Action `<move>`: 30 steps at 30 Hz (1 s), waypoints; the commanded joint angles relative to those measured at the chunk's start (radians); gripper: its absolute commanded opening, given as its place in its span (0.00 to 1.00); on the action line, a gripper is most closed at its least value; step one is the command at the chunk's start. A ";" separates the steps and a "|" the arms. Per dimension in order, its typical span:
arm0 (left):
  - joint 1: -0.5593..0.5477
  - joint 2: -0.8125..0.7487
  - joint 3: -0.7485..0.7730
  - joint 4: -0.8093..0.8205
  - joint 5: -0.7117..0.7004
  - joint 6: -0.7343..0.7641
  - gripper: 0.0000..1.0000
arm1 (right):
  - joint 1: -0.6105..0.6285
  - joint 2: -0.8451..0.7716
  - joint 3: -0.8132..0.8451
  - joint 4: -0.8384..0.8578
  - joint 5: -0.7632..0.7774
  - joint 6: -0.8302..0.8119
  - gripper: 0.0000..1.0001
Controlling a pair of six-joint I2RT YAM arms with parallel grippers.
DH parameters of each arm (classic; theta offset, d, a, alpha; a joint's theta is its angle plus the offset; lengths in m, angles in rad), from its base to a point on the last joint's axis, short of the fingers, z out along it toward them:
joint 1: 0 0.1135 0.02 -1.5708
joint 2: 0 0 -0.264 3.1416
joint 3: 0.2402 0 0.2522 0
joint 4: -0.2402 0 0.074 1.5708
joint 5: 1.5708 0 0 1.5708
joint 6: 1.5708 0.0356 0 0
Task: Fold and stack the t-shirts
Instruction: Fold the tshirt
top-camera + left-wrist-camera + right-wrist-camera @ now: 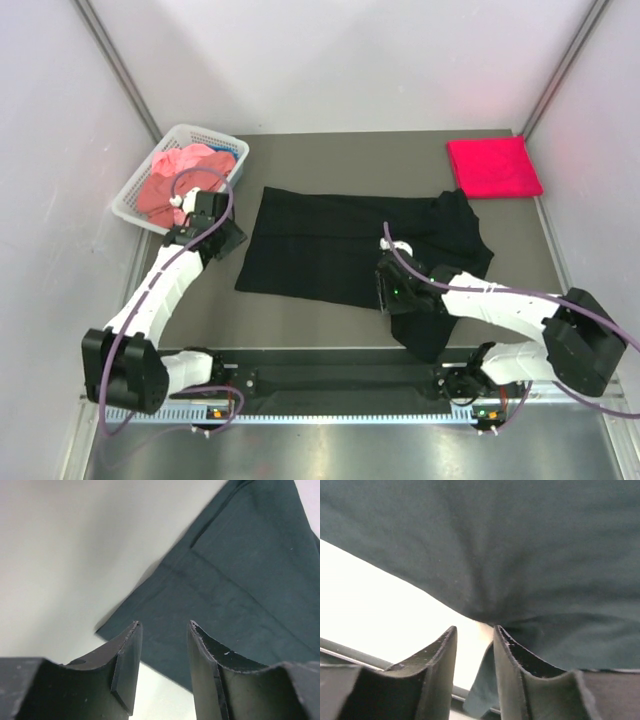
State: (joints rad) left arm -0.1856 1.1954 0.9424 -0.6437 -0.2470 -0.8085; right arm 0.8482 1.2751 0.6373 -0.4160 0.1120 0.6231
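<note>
A black t-shirt (pixel 330 245) lies spread flat across the middle of the table. My left gripper (pixel 228 238) hovers at its left edge, and in the left wrist view this gripper (pixel 164 627) is open and empty, with the shirt's corner (pixel 240 580) just ahead of it. My right gripper (pixel 383 290) is at the shirt's front edge. In the right wrist view its jaws (pixel 475 630) stand apart with bright table between them. The dark cloth (pixel 520 545) puckers at the right fingertip (pixel 502 640), and a flap hangs beside it. A crimson t-shirt (pixel 493 167) lies folded at the back right.
A white lattice basket (pixel 128 195) at the back left holds salmon pink t-shirts (pixel 165 185) and a bit of blue cloth (pixel 222 152). White walls close in both sides and the back. The arms' base rail (pixel 330 380) runs along the near edge.
</note>
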 commanded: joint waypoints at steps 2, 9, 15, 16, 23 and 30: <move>0.008 0.081 -0.023 0.151 0.084 -0.010 0.46 | -0.018 -0.039 0.166 -0.113 0.122 0.027 0.40; 0.009 0.202 -0.168 0.254 0.164 -0.046 0.38 | -0.347 0.070 0.315 -0.113 0.124 0.012 0.37; 0.009 0.254 -0.230 0.257 0.129 -0.095 0.34 | -0.605 0.154 0.426 -0.190 0.163 0.189 0.38; 0.011 0.256 -0.241 0.251 0.123 -0.115 0.34 | -0.633 0.167 0.439 -0.201 0.154 0.213 0.38; 0.032 0.270 -0.287 0.133 -0.009 -0.175 0.36 | -0.784 0.292 0.533 -0.251 0.158 0.312 0.38; 0.051 0.101 -0.330 0.012 -0.107 -0.257 0.35 | -0.882 0.336 0.530 -0.319 0.155 0.368 0.37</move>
State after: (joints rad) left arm -0.1551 1.3548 0.6651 -0.4553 -0.2089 -1.0302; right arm 0.0036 1.6108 1.1412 -0.6914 0.2611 0.9447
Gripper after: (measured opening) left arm 0.350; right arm 0.371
